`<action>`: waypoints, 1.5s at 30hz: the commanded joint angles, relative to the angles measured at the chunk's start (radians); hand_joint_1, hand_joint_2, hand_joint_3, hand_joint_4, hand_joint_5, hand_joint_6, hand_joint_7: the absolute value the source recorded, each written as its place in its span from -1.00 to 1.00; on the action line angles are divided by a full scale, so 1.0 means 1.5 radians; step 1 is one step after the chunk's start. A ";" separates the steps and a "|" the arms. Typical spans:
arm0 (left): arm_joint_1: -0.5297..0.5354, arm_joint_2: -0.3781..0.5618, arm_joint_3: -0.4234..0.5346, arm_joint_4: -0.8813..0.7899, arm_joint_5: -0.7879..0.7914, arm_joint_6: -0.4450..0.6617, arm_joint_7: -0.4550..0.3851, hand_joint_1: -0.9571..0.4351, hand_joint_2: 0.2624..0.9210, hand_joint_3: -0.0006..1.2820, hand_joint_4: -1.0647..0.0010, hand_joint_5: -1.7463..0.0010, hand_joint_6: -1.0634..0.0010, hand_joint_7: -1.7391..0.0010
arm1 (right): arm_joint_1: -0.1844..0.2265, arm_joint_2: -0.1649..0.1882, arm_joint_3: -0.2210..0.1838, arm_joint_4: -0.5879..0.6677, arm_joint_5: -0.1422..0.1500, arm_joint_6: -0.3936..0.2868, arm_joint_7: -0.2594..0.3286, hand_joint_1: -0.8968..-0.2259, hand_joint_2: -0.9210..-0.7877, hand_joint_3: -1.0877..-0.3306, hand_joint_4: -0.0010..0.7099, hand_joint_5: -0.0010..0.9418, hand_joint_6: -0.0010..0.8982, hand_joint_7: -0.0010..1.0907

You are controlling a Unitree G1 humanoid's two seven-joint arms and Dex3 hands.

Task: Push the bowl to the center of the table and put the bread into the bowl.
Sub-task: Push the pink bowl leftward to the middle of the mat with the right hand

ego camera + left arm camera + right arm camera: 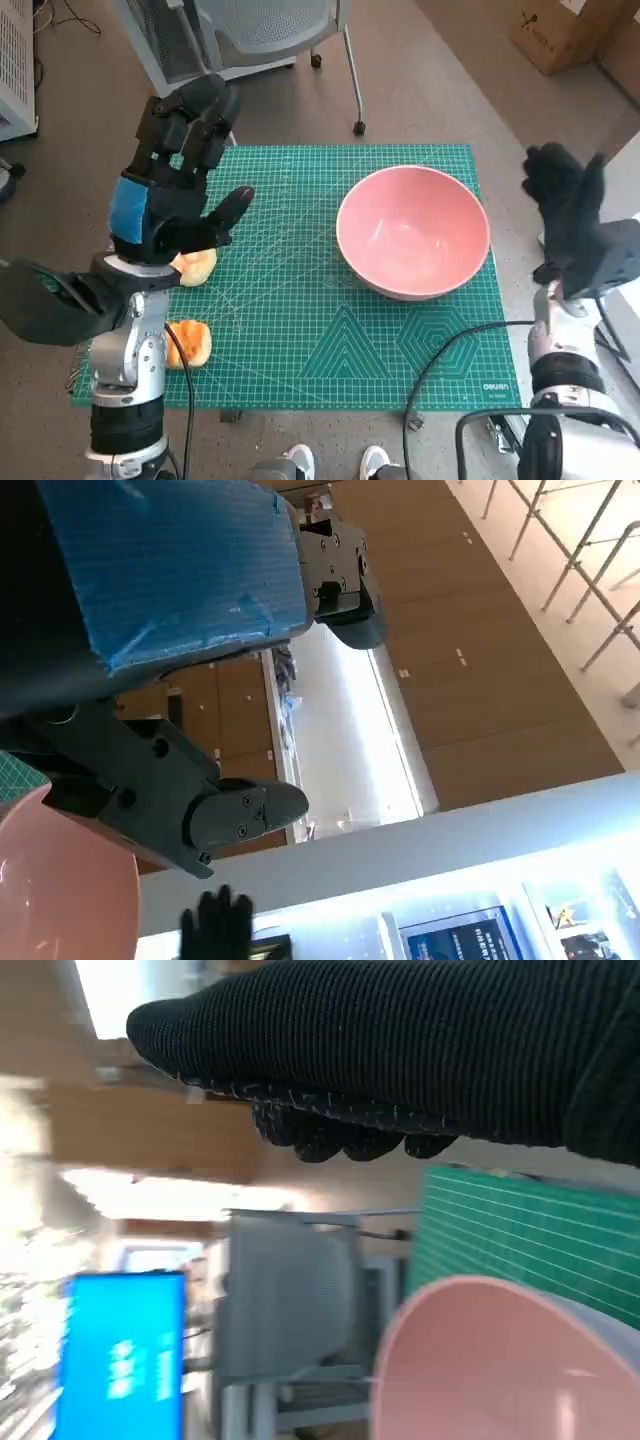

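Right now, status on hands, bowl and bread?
Left hand open, raised above the mat's left side, holding nothing. Right hand open, right of the pink bowl. Bowl empty, right of mat center. Two bread pieces on mat's left edge. Nothing in between.

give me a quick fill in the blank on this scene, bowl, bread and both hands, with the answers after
1. The pink bowl sits on a ____ cutting mat.
2. Inside, the bowl is ____.
3. The number of bread pieces on the mat near the left hand is ____.
4. The right hand is raised beside the bowl, touching ____.

Missing words: green; empty; two; nothing
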 commanded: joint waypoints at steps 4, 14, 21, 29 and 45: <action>0.013 0.000 0.007 -0.001 0.004 -0.010 0.005 -0.07 0.25 -0.09 0.85 0.69 1.00 0.05 | 0.016 0.037 0.006 0.019 -0.018 0.080 -0.011 0.29 -1.00 0.08 -0.05 -0.98 0.08 -0.98; 0.027 0.003 0.011 -0.014 0.007 -0.007 0.015 -0.08 0.38 -0.24 0.82 0.69 1.00 0.04 | 0.010 0.078 -0.002 0.018 -0.015 0.114 0.016 0.20 -1.00 0.17 0.01 -0.98 0.11 -0.97; 0.040 0.003 0.013 -0.019 0.009 -0.015 0.020 -0.09 0.49 -0.35 0.79 0.73 1.00 0.05 | -0.005 0.103 0.010 0.013 -0.028 0.117 0.015 0.20 -1.00 0.13 -0.01 -0.99 0.10 -0.98; 0.049 0.004 0.017 -0.019 0.007 -0.023 0.019 -0.11 0.64 -0.48 0.74 0.79 1.00 0.05 | -0.022 0.128 0.025 0.007 -0.033 0.113 0.022 0.24 -1.00 0.06 -0.01 -0.99 0.07 -0.99; 0.061 0.007 0.022 -0.027 0.014 -0.031 0.028 -0.12 0.84 -0.69 0.65 0.89 0.97 0.08 | -0.052 0.156 0.033 0.010 -0.030 0.127 0.041 0.25 -1.00 0.04 -0.06 -0.99 0.07 -0.99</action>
